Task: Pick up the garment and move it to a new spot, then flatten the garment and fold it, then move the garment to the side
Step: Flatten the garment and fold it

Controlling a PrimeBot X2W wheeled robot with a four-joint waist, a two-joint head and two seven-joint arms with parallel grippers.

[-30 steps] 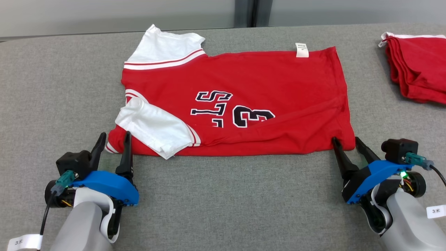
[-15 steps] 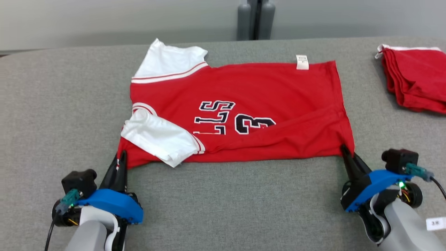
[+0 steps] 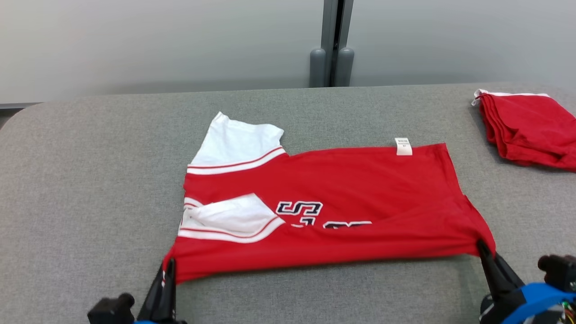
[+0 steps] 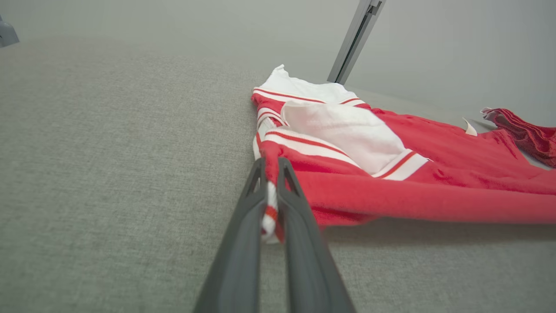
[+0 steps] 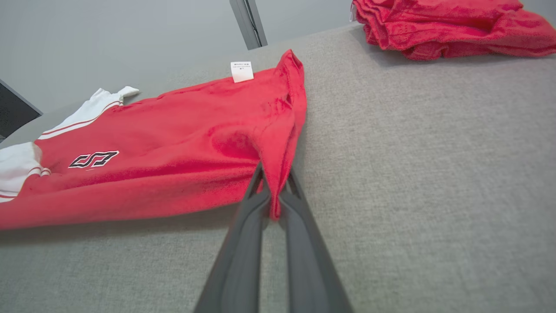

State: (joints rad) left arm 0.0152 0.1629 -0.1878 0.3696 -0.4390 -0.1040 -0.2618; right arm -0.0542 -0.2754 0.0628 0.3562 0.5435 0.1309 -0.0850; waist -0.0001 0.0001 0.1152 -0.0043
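Grey fabric-covered table [image 3: 90, 180] w/ a pale grey wall [image 3: 135, 45] behind it and a dark vertical post [image 3: 332, 45] at the wall's centre. At far right on the table, well apart from the task item, lies a folded pile of red cloth [image 3: 526, 130] w/ white trim at its far corner.

Bare table spreads wide to the left, ending in a rounded far-left corner. A bare strip runs btwn the shirt and the table's far edge. Another bare gap separates the hem from the red pile.

Near the table's middle is the garment [image 3: 360, 189], a red jersey w/ white sleeves. Its long axis runs left to right: sleeves and neck end toward the robot's left, hem toward its right. One white sleeve [image 3: 238, 141] sticks out on the far side, flat on the table. The other sleeve [image 3: 229, 218] is folded onto the red body. A small white label [image 3: 403, 146] sits on the far edge near the hem. Dark lettering [image 3: 299, 208] is partly hidden by the raised near edge.

At the near left corner, the left gripper [image 3: 167, 265] is clenched on the cloth; in the left wrist view its fingers [image 4: 243, 226] pinch red-and-white trim. At the near right hem corner, the right gripper [image 3: 482, 246] is clenched too, w/ red cloth draping btwn its fingers in the right wrist view. The near edge is taut btwn both grippers and raised off the table, w/ a shadow beneath. The far edge rests on the table.
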